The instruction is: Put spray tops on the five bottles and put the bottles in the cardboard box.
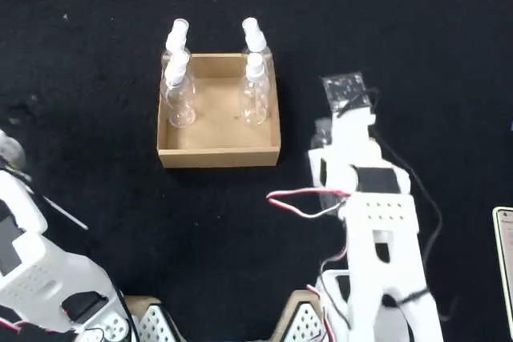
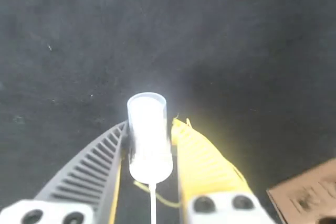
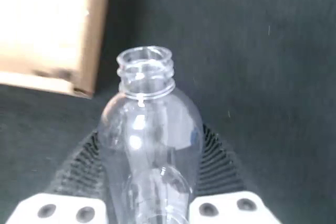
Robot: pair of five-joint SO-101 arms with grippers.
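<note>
The cardboard box (image 1: 218, 154) sits mid-table and holds several clear bottles (image 1: 255, 92) with white spray tops on. My right gripper (image 1: 348, 114) is to the right of the box. In the right wrist view the right gripper (image 3: 152, 135) is shut on a clear bottle (image 3: 149, 119) whose threaded neck is open and has no top, with the box corner (image 3: 79, 35) close by. At the table's left edge, my left gripper (image 1: 10, 154) is shut on a white spray top (image 2: 149, 140). The top is pinched between the grey and yellow fingers (image 2: 202, 161), and its thin dip tube (image 2: 153, 203) trails back.
Black cloth covers the table (image 1: 417, 54). Red and white wires (image 1: 296, 202) loop off the right arm, in front of the box. A pale flat object (image 1: 505, 238) lies at the right edge. A brown cardboard-like corner (image 2: 310, 198) shows beside the left gripper.
</note>
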